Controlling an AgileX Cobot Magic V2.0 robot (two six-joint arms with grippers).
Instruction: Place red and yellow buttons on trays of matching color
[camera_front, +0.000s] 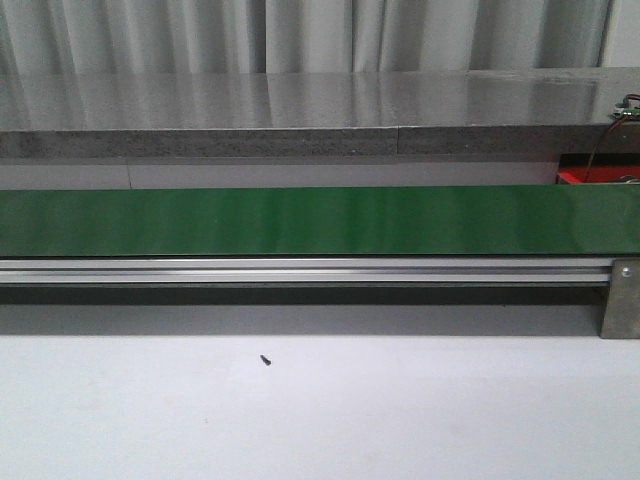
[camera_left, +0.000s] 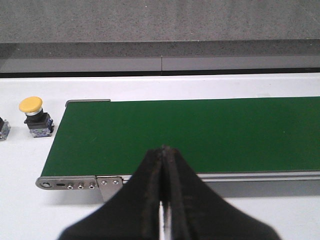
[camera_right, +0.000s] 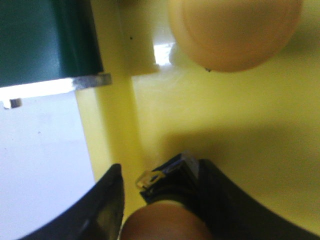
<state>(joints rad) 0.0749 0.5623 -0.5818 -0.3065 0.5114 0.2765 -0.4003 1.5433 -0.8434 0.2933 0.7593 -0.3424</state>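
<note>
The right gripper (camera_right: 160, 200) is hanging low over the yellow tray (camera_right: 240, 130), its fingers letting go of a yellow button (camera_right: 167, 222) by the black body, cap toward the camera, so the piece is being brought to the tray of its own colour. Another yellow button (camera_right: 235, 30) is already lying in that tray, close ahead. Whether the one being let go is touching the tray floor is hard to judge from this blurred, close view. The left gripper (camera_left: 164, 200) is waiting with fingers pressed together, empty, poised just short of the green conveyor belt (camera_left: 200, 135). Off the belt's end, a third yellow button (camera_left: 35, 117) is standing upright on the white table (camera_left: 30, 210), not yet sorted.
</note>
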